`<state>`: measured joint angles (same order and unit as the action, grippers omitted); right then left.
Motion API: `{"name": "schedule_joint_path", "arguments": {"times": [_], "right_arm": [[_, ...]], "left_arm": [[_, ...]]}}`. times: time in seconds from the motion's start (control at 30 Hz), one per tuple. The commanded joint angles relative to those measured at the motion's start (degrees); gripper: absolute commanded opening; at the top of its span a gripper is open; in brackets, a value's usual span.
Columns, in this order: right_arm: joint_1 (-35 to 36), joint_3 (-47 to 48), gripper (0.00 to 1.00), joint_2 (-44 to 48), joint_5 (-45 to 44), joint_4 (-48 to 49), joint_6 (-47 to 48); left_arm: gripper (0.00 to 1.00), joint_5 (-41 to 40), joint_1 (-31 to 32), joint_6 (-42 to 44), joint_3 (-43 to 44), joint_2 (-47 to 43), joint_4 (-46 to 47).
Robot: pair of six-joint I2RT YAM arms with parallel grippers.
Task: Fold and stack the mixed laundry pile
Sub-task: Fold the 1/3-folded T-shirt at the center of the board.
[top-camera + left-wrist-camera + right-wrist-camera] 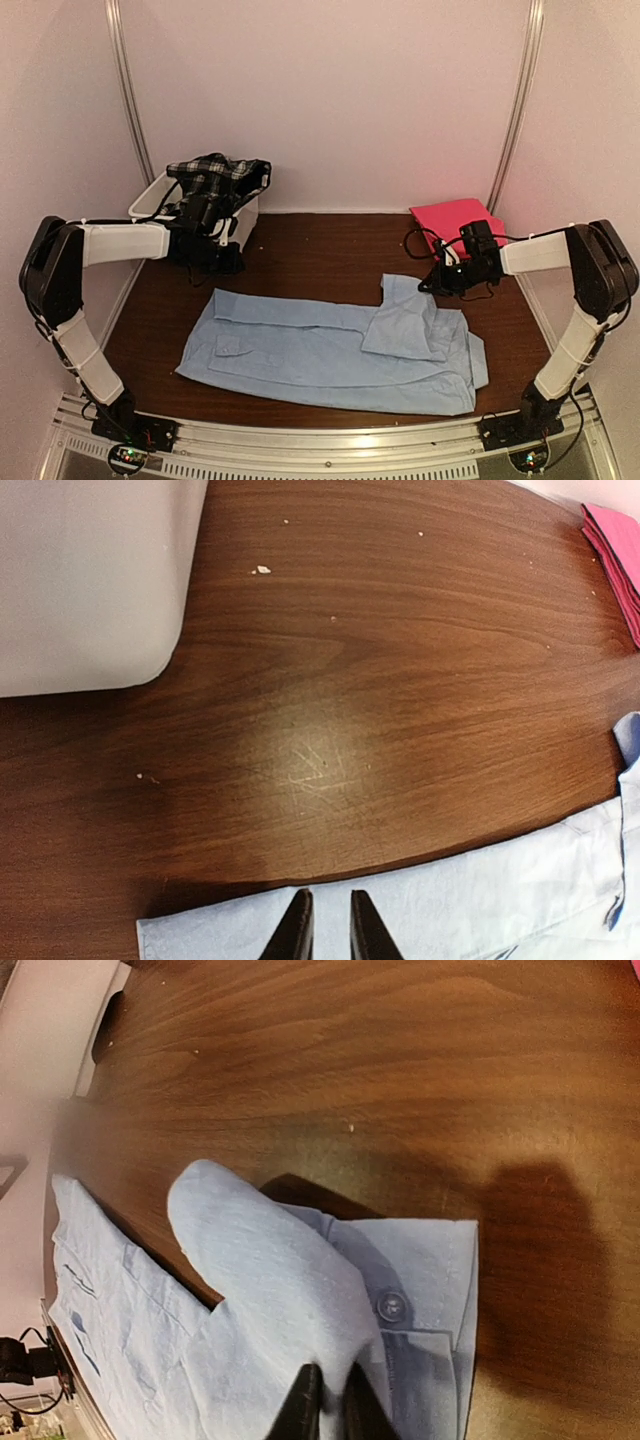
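The light blue collared shirt (330, 345) lies spread flat across the middle of the table, with one sleeve folded in over the body. My right gripper (432, 284) is at the shirt's far right corner, shut on a raised fold of its cloth (270, 1280); in the right wrist view the gripper (332, 1382) pinches that fold next to a buttoned cuff. My left gripper (220, 262) hovers by the shirt's far left edge (450, 900); in the left wrist view the gripper (332, 905) is a narrow gap apart and empty. The pink-red cloth (455, 218) lies folded at the back right. The plaid garment (215, 175) sits in the tub.
The white plastic tub (150, 200) stands at the back left corner, close beside my left gripper, and its wall fills the upper left of the left wrist view (80, 580). The pink-red cloth's edge shows there at top right (618, 550). White walls enclose the table.
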<state>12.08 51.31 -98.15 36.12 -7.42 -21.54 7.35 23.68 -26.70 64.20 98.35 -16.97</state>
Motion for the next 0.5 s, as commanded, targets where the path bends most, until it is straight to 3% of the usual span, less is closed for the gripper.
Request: {"name": "schedule_joint_path", "arguments": {"times": [0.0,0.2,0.47], "right_arm": [[-0.4,3.0,0.0,2.6,1.2,0.0,2.1],[2.7,1.7,0.0,9.7,4.8,-0.2,2.2],[15.2,-5.2,0.01,22.9,9.2,0.7,4.2]], "left_arm": [[0.15,0.4,0.0,0.8,0.8,-1.0,1.5],[0.15,-0.2,0.0,1.2,0.7,-2.5,0.6],[0.17,0.0,0.0,2.3,-2.3,-7.7,0.3]]}}
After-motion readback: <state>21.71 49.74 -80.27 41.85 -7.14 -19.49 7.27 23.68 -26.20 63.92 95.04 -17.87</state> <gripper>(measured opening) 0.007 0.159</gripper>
